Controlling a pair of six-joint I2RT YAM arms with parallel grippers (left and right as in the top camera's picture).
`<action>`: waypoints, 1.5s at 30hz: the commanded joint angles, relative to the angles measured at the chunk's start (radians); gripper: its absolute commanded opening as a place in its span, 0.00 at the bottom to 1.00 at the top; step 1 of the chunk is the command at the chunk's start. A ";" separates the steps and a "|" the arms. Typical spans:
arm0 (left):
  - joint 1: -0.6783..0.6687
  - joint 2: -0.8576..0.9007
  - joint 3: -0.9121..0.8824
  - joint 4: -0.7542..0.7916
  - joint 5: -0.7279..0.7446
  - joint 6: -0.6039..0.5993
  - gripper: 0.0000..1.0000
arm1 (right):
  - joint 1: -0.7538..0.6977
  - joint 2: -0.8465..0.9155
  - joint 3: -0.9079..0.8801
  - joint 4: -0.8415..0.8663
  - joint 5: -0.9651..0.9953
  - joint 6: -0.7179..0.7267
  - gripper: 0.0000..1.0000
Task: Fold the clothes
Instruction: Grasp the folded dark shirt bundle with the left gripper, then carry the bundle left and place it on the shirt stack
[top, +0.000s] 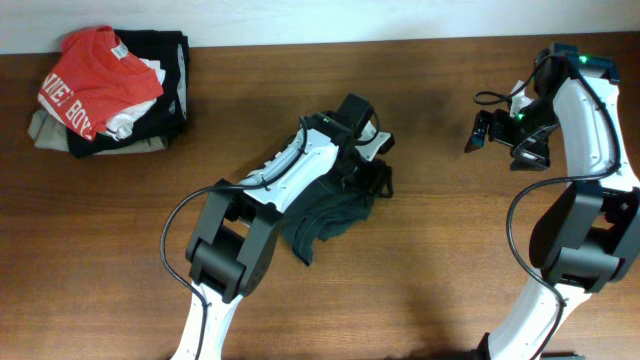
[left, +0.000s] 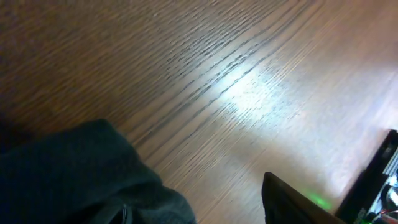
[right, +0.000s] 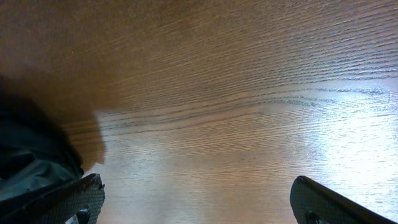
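While a folded stack (top: 105, 90) sits well left of the T-shirt (top: 332, 216), the garment lies crumpled under the left arm. The left gripper (top: 368, 150) is over its upper-right edge, grasp indeterminable. The right gripper (top: 474, 135), well right of it, gapes empty. Risk: a one-handed pull would probably bunch the cloth further.

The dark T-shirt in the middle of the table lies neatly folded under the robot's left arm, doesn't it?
Not quite. The dark T-shirt does lie in the middle of the table under the left arm, but it is a crumpled heap, not neatly folded. The overhead view shows this.
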 joint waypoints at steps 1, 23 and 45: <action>0.005 -0.006 0.093 -0.052 0.058 0.045 0.69 | 0.006 0.006 -0.005 -0.006 -0.006 0.003 0.99; 0.533 0.163 0.452 -0.542 0.010 0.425 0.99 | 0.006 0.006 -0.005 0.000 -0.006 0.003 0.99; 0.381 0.378 0.452 -0.687 0.244 0.620 0.99 | 0.006 0.006 -0.005 -0.003 -0.006 0.003 0.99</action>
